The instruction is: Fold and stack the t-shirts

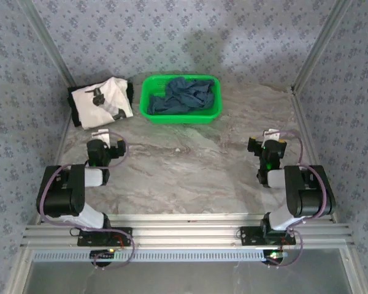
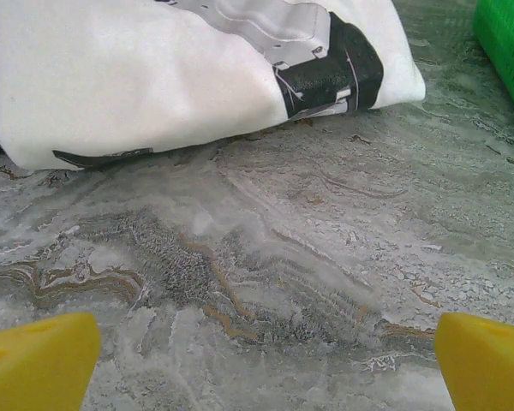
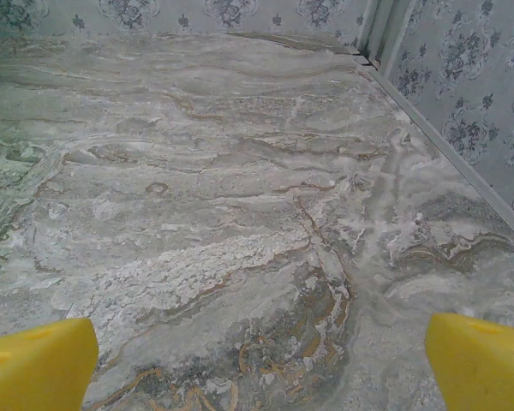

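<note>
We see the white t-shirt (image 1: pixel 103 101) beside the green basket (image 1: pixel 181 117) holding the blue t-shirt (image 1: pixel 184 97). Both jaws gape, empty.

Soft cloth t-shirts (image 1: pixel 102 101), marbled table (image 1: pixel 190 165)

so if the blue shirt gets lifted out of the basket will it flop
Probably floppy: the blue shirt lies crumpled in loose folds, so it should drape from one pinch. It likely weighs little, yet may catch the green basket rim and tug it.
</note>
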`<state>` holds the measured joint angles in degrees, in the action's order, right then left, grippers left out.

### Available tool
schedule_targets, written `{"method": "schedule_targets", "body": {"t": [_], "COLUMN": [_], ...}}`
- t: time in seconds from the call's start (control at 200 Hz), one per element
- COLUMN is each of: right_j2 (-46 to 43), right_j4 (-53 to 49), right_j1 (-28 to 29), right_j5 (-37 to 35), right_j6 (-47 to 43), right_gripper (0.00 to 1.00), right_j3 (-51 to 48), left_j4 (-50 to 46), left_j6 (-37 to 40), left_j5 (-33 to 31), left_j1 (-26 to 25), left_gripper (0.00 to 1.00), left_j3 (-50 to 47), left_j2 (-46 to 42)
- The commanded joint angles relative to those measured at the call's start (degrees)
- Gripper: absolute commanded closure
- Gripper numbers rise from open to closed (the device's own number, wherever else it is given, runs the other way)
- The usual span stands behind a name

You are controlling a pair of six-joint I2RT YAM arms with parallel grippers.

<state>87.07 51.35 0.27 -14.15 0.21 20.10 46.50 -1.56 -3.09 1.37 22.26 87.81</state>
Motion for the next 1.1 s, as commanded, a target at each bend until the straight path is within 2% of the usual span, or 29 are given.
{"method": "schedule_targets", "body": {"t": [0.0,1.029,1.064,1.099], "right_j2": [0.39,-0.08,-2.45,-6.19], "right_j4": [-0.46,-0.46,-4.04,-11.54], "right_j1": [-0.03,-0.08,0.50,2.24], "right_j5": [-0.18,0.11,1.01,0.21], "right_j6": [0.63,0.41,-0.55,-2.17], "right_gripper": [0.00,0.00,0.00,0.00], "right_j3": [0.29,0.41,1.38,3.74], "left_j4": [0.35,0.51,-2.57,-11.99], "left_j6": [-0.54,-0.27,0.60,1.61], "left_j5": [-0.69,-0.19,0.88,-0.02], "left_j1": [-0.33,-0.34,-0.67,-1.88], "left_gripper": [0.00,0.00,0.00,0.00], "left_j3": [1.29,1.45,2.41,5.88], "left_j2": [0.10,0.01,-1.56,-4.83]}}
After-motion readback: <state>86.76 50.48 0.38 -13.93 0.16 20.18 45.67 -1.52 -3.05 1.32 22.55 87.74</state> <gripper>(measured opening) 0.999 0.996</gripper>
